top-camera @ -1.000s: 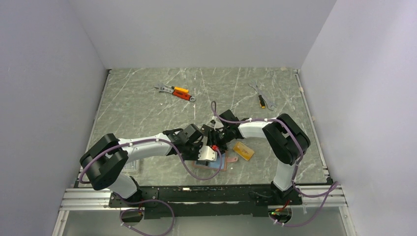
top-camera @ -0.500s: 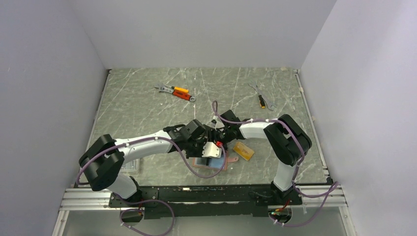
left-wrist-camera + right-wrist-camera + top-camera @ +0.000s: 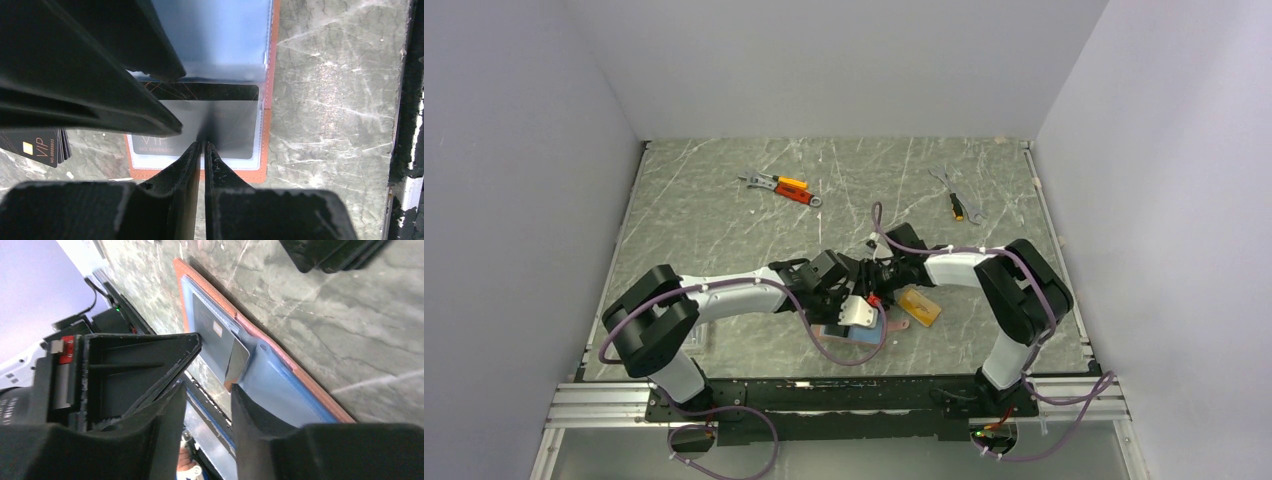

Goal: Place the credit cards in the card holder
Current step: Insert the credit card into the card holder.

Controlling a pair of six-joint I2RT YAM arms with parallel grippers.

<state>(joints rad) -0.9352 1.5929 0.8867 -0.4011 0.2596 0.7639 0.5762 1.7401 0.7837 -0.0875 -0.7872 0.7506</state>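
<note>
Filling the card holder [image 3: 267,125]: left gripper [image 3: 204,146] jaws pinch a thin sheet [image 3: 205,129] ahead; right gripper [image 3: 207,390] jaws, parted, are at the end of the card [image 3: 37,145] in the pocket.

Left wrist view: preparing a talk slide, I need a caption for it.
Left gripper, nearly closed, over the open card holder; a black VIP card sits in its clear pocket.

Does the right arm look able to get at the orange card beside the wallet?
Probably yes: the orange card lies uncovered just beside the right gripper, whose jaws stand open and empty.
</note>
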